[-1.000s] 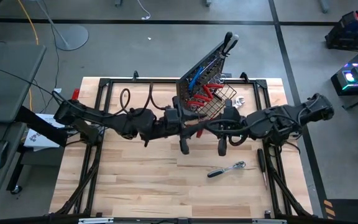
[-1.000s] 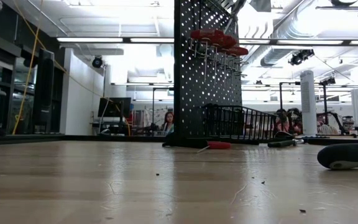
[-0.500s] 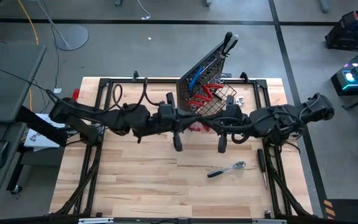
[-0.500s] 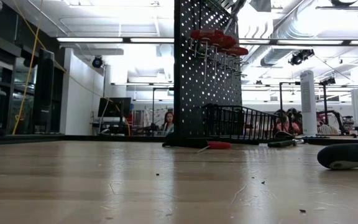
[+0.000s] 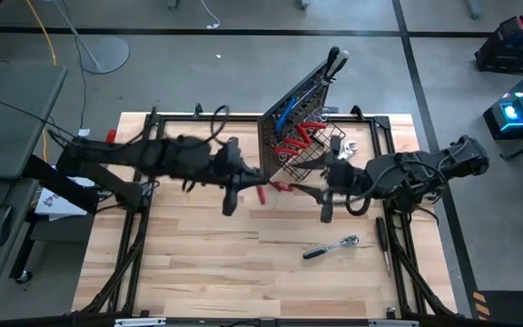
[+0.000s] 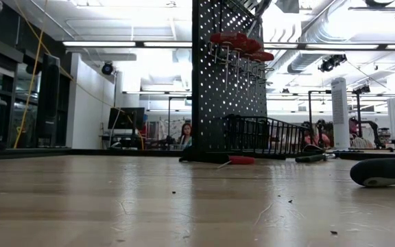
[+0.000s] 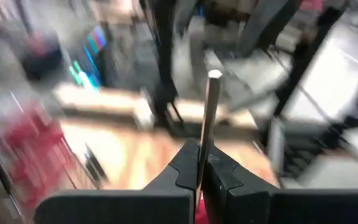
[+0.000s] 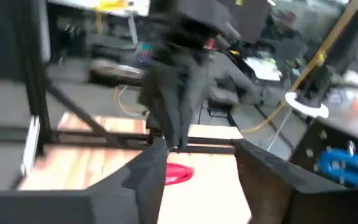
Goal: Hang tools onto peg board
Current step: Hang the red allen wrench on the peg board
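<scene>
The black peg board (image 5: 296, 107) (image 6: 228, 75) stands upright at the table's far side, with red-handled screwdrivers (image 6: 242, 42) hanging on it and a wire basket (image 6: 262, 134) at its base. My left gripper (image 5: 254, 186) (image 7: 201, 165) hovers in front of the board, shut on a red-handled screwdriver (image 5: 263, 193). My right gripper (image 5: 305, 193) (image 8: 204, 174) hovers just to its right, open, with nothing between its fingers. In the right wrist view it faces the left gripper and the red handle (image 8: 179, 174). My left gripper pinches the screwdriver's metal shaft (image 7: 202, 155) between its two fingers. The shaft sticks out forward past the fingertips to its tip (image 7: 214, 74), and a bit of the red handle (image 7: 198, 213) shows behind them. The fingers reach roughly level from the table's left. The tool is lifted clear of the table.
A chrome ratchet (image 5: 331, 246) lies on the table near the right. A black-handled screwdriver (image 5: 381, 234) (image 6: 382, 171) lies beside it toward the right edge. Another red-handled tool (image 6: 242, 160) lies by the board's base. People sit in the room beyond the table.
My left gripper has drawn back toward the table's left edge and swung more level, taking the red-handled screwdriver with it. The two grippers, close together a second ago in front of the board, now stand apart. My right arm has stayed in place.
</scene>
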Tool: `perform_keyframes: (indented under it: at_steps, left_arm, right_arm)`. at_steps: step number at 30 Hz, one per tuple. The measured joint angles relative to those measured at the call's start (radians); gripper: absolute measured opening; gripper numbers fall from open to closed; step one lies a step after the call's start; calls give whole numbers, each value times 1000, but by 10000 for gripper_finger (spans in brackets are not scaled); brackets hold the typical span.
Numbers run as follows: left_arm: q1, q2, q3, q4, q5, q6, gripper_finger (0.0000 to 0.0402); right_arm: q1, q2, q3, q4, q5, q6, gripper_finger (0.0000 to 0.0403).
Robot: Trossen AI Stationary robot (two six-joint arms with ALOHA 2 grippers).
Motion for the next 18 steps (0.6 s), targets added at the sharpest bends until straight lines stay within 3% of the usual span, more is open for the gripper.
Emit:
perform_keyframes:
  at_steps: [5, 10, 14, 18]
  left_arm:
    - [150, 27, 0, -109, 410, -307, 0]
    - [239, 87, 0, -25, 750, -588, 0]
    - [253, 115, 0, 68, 843, -725, 0]
    - [247, 124, 0, 86, 861, -789, 0]
  right_arm:
    - [10, 33, 0, -5, -15, -295, 199]
    - [40, 105, 0, -6, 116, -587, 199]
    - [62, 167, 0, -3, 275, -762, 199]
    - [72, 203, 0, 11, 407, -850, 199]
